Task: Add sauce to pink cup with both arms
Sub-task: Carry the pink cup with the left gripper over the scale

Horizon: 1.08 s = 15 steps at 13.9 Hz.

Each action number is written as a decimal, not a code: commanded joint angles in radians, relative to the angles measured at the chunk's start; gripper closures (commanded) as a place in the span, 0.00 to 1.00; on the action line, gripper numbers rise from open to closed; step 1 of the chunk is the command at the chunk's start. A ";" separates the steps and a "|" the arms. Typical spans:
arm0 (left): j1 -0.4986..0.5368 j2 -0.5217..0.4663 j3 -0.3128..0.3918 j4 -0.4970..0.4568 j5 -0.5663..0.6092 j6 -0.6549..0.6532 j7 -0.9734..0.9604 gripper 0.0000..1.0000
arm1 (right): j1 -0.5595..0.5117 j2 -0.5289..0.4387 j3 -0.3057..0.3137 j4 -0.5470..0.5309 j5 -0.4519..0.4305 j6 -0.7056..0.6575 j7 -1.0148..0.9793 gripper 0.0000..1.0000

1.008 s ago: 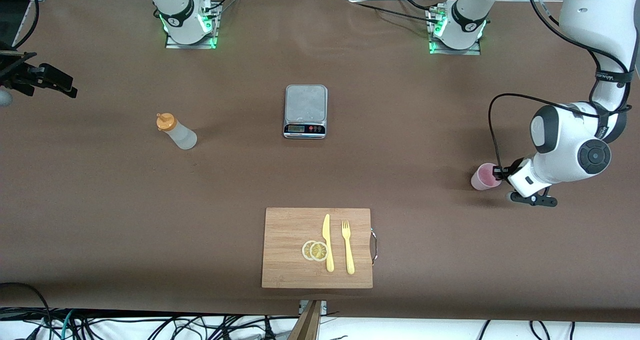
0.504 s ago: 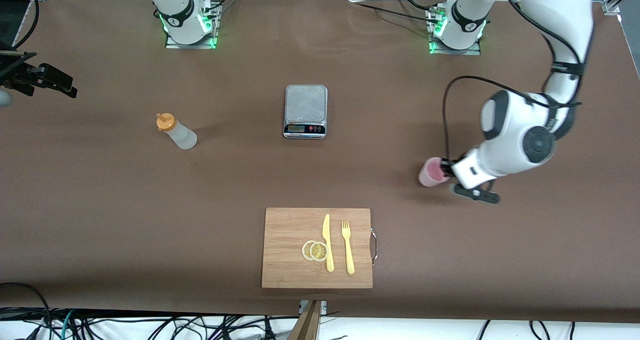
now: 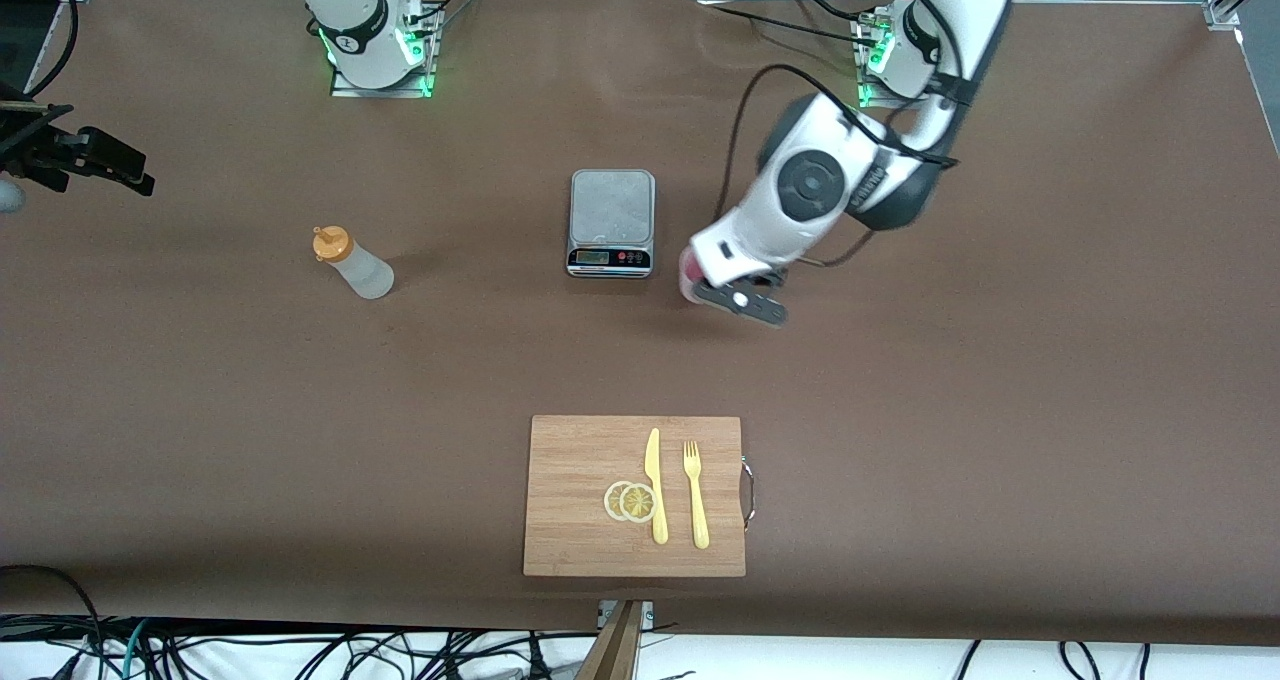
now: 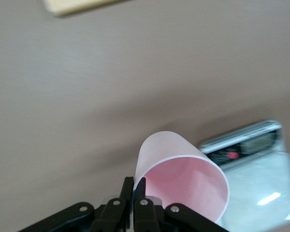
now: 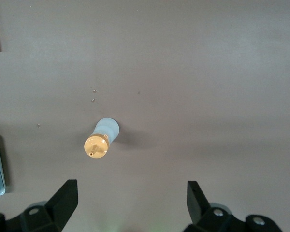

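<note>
The sauce bottle (image 3: 355, 265), whitish with an orange cap, stands on the table toward the right arm's end; the right wrist view shows it from above (image 5: 102, 137). My right gripper (image 3: 110, 165) hangs open and empty high over that end of the table, its fingers (image 5: 63, 200) wide apart. My left gripper (image 3: 697, 278) is shut on the wall of the pink cup (image 4: 181, 179), one finger inside the rim and one outside. It holds the cup beside the scale. In the front view only a pink sliver of the cup (image 3: 686, 262) shows past the gripper.
A silver kitchen scale (image 3: 611, 220) sits at the table's middle, also seen in the left wrist view (image 4: 253, 145). Nearer the front camera lies a wooden cutting board (image 3: 575, 450) with a yellow knife (image 3: 655, 485), a fork (image 3: 695, 495) and lemon slices (image 3: 630, 501).
My left arm has swung from its own end of the table toward the middle, carrying the pink cup up beside the scale. The right gripper and the bottle have not moved.
</note>
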<state>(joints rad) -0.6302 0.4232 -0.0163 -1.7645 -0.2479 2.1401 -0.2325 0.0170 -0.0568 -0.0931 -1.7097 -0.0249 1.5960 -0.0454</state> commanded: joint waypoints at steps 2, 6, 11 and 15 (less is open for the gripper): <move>-0.115 -0.011 0.016 0.023 -0.048 -0.017 -0.108 1.00 | -0.002 -0.006 0.000 -0.001 0.016 -0.010 -0.008 0.00; -0.215 -0.008 0.016 0.017 -0.042 -0.017 -0.240 1.00 | -0.002 -0.006 0.001 -0.002 0.016 -0.008 -0.007 0.00; -0.273 0.009 0.018 0.008 -0.034 -0.014 -0.274 1.00 | 0.000 -0.005 0.001 -0.001 0.016 -0.007 -0.007 0.00; -0.295 0.037 0.018 -0.001 0.008 0.013 -0.300 1.00 | 0.001 -0.002 0.001 0.001 0.014 -0.005 -0.007 0.00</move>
<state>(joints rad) -0.8993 0.4495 -0.0141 -1.7607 -0.2677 2.1371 -0.5016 0.0176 -0.0568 -0.0924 -1.7097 -0.0245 1.5958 -0.0455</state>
